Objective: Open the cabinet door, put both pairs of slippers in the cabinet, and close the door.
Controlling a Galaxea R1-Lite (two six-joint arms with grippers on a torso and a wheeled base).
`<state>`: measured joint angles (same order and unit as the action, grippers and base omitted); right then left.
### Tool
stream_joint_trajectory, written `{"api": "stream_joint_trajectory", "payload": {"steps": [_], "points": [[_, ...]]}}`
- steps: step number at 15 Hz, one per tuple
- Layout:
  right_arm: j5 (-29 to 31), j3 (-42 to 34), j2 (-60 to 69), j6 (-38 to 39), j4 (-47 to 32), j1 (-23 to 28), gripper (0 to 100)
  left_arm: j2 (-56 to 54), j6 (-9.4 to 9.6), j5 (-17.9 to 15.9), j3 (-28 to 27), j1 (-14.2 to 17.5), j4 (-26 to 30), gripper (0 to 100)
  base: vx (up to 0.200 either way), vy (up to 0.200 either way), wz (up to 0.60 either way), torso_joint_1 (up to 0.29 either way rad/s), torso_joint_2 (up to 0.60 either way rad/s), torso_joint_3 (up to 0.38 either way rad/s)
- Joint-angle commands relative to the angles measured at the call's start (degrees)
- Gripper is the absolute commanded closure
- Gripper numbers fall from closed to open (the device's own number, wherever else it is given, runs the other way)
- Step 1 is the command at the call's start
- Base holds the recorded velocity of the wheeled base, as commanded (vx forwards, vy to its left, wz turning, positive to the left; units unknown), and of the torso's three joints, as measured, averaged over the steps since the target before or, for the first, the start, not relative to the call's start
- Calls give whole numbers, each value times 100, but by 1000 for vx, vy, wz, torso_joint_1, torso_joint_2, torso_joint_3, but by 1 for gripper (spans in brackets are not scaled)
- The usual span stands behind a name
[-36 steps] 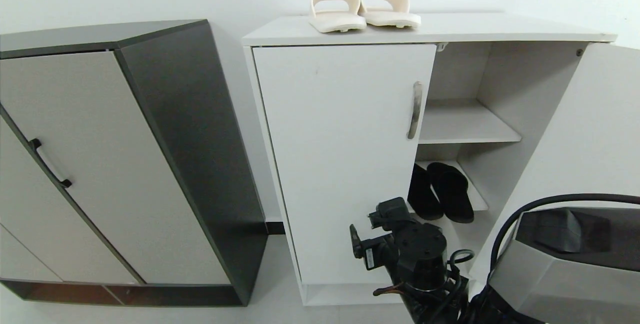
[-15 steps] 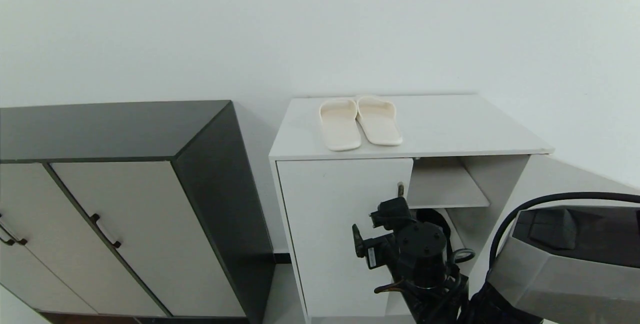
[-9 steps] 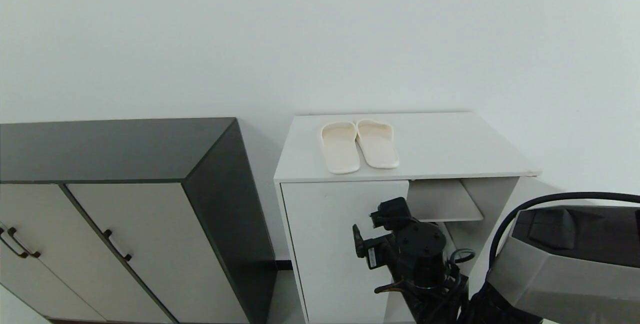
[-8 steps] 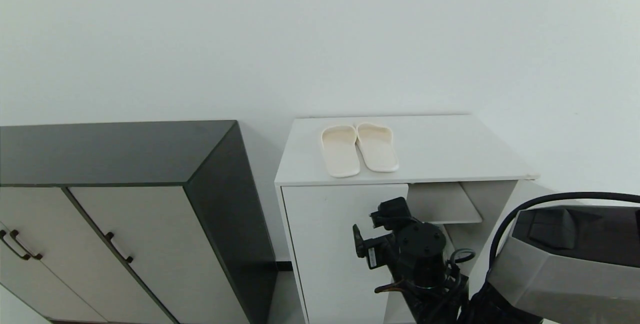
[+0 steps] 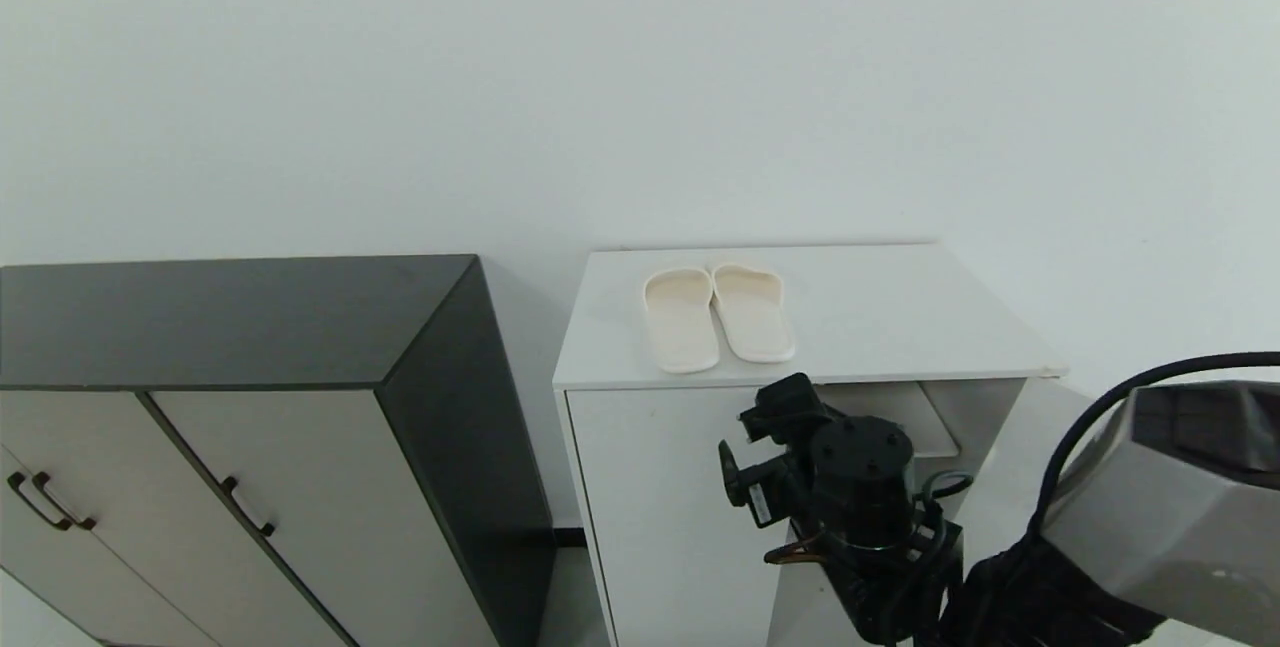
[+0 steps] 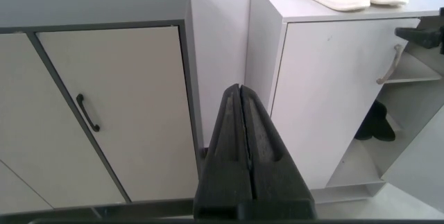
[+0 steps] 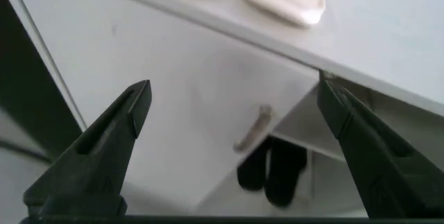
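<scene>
- Right gripper [image 7: 232, 92] hangs with its fingers wide apart before the white cabinet [image 5: 880, 327], near the handle [image 7: 251, 130] of its closed door [image 7: 173, 99].
- Left gripper [image 6: 241, 91], fingers pressed together on nothing, is farther back.
- Cream slippers [image 5: 718, 315] lie side by side on the cabinet top.
- Black slippers [image 7: 272, 168] sit on a lower shelf inside.
- Dark cabinet [image 5: 230, 317] stands beside it.

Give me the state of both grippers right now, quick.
Left gripper: shut, holding nothing.
Right gripper: open wide, holding nothing.
</scene>
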<state>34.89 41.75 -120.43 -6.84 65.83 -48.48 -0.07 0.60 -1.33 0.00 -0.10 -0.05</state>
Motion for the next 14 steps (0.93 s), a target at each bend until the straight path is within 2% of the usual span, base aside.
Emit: {"api": "stream_joint_trajectory", "payload": {"steps": [1, 2, 3, 4, 7, 10, 14], "points": [[-26, 1371, 1066, 833, -2109, -56, 0, 7, 2, 1, 0, 1, -4, 100, 0, 0, 0, 0, 0, 0], [-26, 1713, 1074, 1035, -2531, -56, 0, 7, 2, 1, 0, 1, -4, 100, 0, 0, 0, 0, 0, 0], [-26, 2285, 1066, 1510, -3445, -74, 0, 7, 11, 1, 0, 1, -4, 100, 0, 0, 0, 0, 0, 0], [-35, 2531, 1048, 1721, -3893, -109, 0, 7, 11, 1, 0, 1, -4, 100, 0, 0, 0, 0, 0, 0], [18, 2768, 1039, 1941, -3929, -82, 0, 7, 11, 1, 0, 1, -4, 100, 0, 0, 0, 0, 0, 0], [27, 2698, 899, 1950, -3806, -21, 0, 7, 11, 1, 0, 1, -4, 100, 0, 0, 0, 0, 0, 0], [44, 2575, 652, 1906, -3296, 14, 0, 7, 19, -8, 0, 1, -4, 100, 200, 0, 0, -1, -1, 4]]}}
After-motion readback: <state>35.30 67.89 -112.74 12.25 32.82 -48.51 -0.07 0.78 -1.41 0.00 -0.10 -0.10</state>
